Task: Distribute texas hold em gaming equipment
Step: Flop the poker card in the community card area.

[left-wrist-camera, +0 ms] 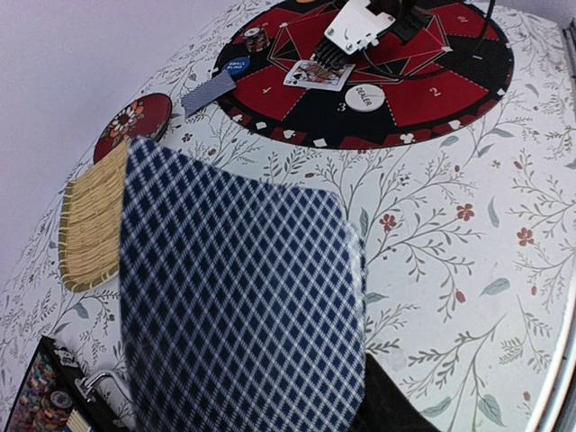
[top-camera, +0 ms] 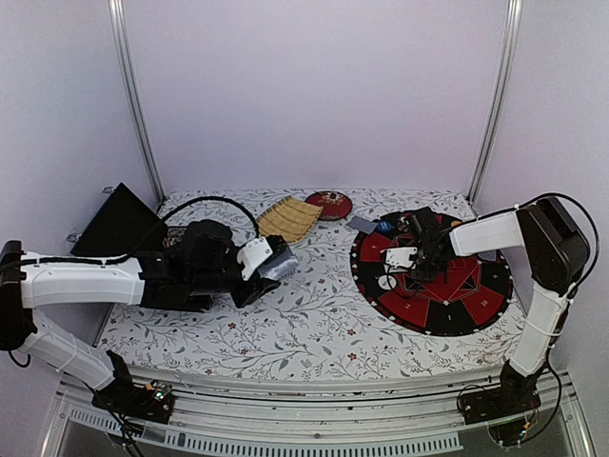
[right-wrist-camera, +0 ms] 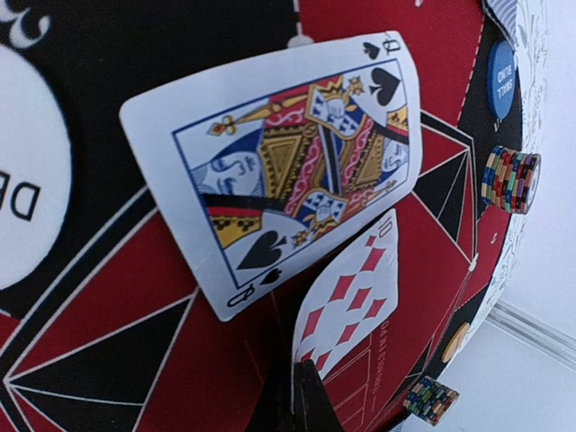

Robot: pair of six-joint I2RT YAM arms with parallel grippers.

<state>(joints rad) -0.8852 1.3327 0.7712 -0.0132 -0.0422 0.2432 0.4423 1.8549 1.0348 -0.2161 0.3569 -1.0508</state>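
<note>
Red-and-black mat (top-camera: pixel 466 309), top view: round, on the table's right side; 1 bamboo tray (top-camera: pixel 288 219) and 1 red dish (top-camera: pixel 329 205) lie behind.
Left gripper (top-camera: pixel 271 262), top view: clamped on the card deck (top-camera: pixel 279 267), left of the mat.
Left wrist, writing: white button (left-wrist-camera: pixel 364 97) "DEALER"; blue chip (left-wrist-camera: pixel 238 66) "SMALL BLIND"; mat numbers 2, 3.
Left wrist, count: 1 face-down card (left-wrist-camera: pixel 209 90), 1 chip stack (left-wrist-camera: pixel 256 38).
Right wrist, cards: 2, queen of spades (right-wrist-camera: pixel 279 171) marked Q, diamonds card (right-wrist-camera: pixel 346 297).
Right gripper (right-wrist-camera: pixel 301 396): closed, the diamonds card's edge at its tips; held or not, cannot tell.
Right wrist, chips: 2 chip stacks (right-wrist-camera: pixel 511 180) at the mat's rim.
</note>
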